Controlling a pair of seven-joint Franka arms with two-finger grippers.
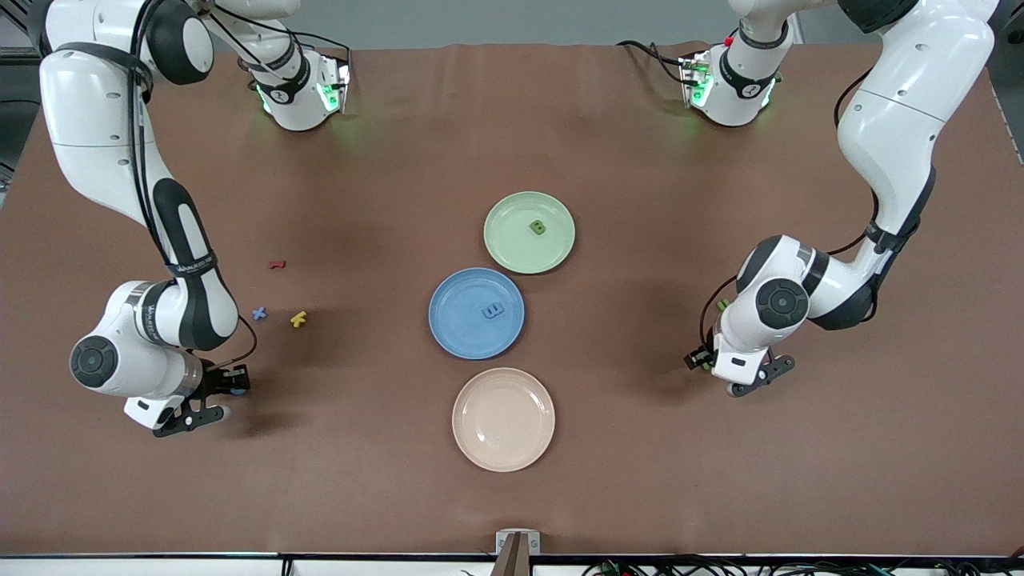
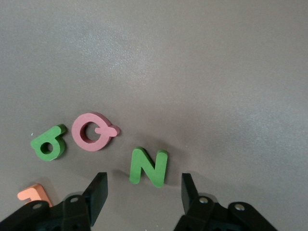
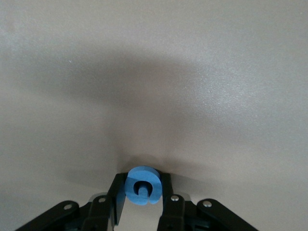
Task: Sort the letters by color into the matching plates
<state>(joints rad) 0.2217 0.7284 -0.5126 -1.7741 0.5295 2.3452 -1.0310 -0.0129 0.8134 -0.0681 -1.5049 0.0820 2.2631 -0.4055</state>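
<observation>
Two grips underway: our right gripper (image 3: pixel 139 202) clenches a blue letter (image 3: pixel 141 186); left gripper (image 2: pixel 143 197), jaws released, should centre on green N (image 2: pixel 149 166)

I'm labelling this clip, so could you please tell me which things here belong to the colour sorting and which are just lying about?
Belonging:
blue plate, holding a blue letter
green plate, holding a green letter
blue letter in the right gripper's fingers
green N
second loose green letter
blue X

Lying about:
beige plate
pink Q
orange letter
red letter
yellow letter
</observation>
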